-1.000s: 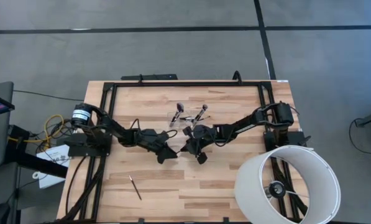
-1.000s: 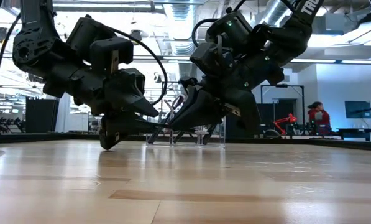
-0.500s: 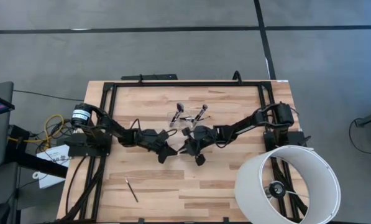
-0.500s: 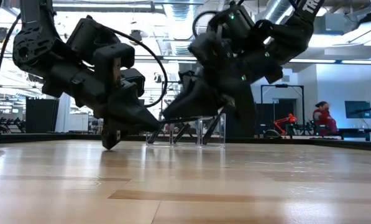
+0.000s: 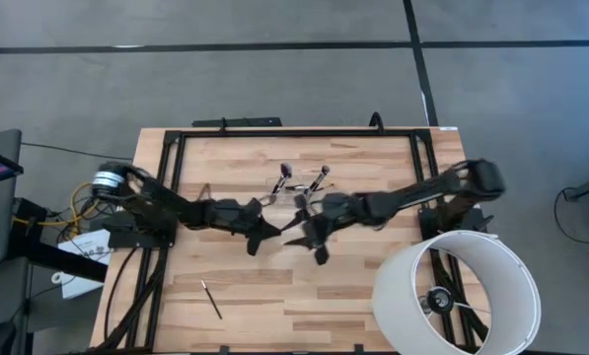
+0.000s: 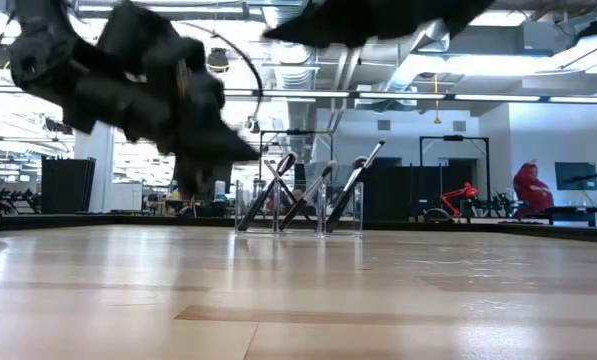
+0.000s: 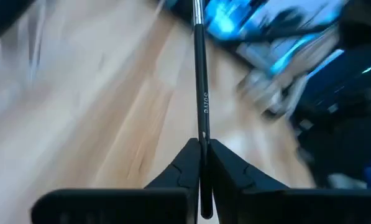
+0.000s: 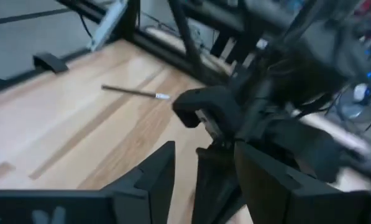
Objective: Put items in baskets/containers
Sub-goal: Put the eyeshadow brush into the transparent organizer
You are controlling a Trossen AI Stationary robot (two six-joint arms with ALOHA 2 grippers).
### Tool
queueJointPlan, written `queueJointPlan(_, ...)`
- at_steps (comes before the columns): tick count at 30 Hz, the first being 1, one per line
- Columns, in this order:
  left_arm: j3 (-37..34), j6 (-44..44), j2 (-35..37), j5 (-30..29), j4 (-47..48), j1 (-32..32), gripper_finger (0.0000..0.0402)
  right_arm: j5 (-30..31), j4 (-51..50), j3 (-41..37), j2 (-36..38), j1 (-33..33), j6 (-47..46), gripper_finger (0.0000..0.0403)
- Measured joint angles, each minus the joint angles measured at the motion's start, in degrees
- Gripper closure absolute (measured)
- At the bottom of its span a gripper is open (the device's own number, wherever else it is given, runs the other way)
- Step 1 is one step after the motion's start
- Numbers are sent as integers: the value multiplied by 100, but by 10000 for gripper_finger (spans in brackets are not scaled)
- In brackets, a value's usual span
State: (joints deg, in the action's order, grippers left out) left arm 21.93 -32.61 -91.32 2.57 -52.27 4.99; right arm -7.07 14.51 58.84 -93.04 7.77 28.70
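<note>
Counting brushes: five can be made out in all (one gripped, three in the holder, one loose on the boards).
Left gripper (image 7: 201, 163): fingers pressed together on a thin dark makeup brush (image 7: 201, 93), whose handle runs straight out from between the tips; the far end is out of view.
Left gripper, from above: near the table's middle (image 5: 257, 235), just beside the right arm's gripper.
Right gripper (image 8: 201, 177): jaws apart, nothing between the fingers; it faces the left arm's wrist at close range.
Right gripper, from above: mid-table (image 5: 309, 232), just in front of the holder.
Clear holder (image 6: 300, 212): one, a low transparent box standing toward the table's far side, seen from above between the two arms (image 5: 296, 187).
Brushes in holder: three (image 6: 328, 195), all leaning the same way with their heads above the rim.
Loose brush: one (image 5: 212, 298), lying flat on the wood near the front left, well apart from both grippers; the right wrist camera also shows it (image 8: 134, 93).
Lamp shade (image 5: 459, 293): one, large, white and cylindrical, at the front right corner.
Table (image 5: 363, 286): one, light wooden planks with a black frame round it.
Person (image 6: 529, 185): one, in red, far back in the room.
</note>
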Motion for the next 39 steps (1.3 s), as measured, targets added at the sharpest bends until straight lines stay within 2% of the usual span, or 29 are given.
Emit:
queueJointPlan(3,-85,463,775,0,-7,-155,388,24,-533,10,947,39,295,241)
queueJointPlan(6,-194,987,1581,-2,27,-380,386,52,-1084,-15,1680,-108,83,244)
queueJointPlan(10,-421,1481,2382,-238,80,-671,381,-598,-933,-631,1954,-589,-637,252)
queueJointPlan(12,-478,1856,2572,-297,80,-767,386,-753,-103,-1107,1686,-795,-825,255)
queueJointPlan(15,-490,2150,2564,-234,87,-759,388,-787,1659,-1564,1025,-1102,-1023,256)
queueJointPlan(18,-485,2512,2459,-214,59,-713,380,-799,2870,-1552,239,-1425,-1357,252)
queueJointPlan(21,-478,2866,2364,-214,81,-703,381,-900,3647,-1263,-311,-1635,-1628,243)
queueJointPlan(27,-468,2956,2219,-238,97,-704,384,-1815,3802,-698,-877,-1766,-2079,224)
queueJointPlan(33,-470,3078,2134,-238,75,-704,389,-1993,3828,-462,-941,-1641,-2088,225)
queueJointPlan(39,-468,3136,2120,-212,85,-699,381,-1976,3780,-465,-865,-1554,-2082,260)
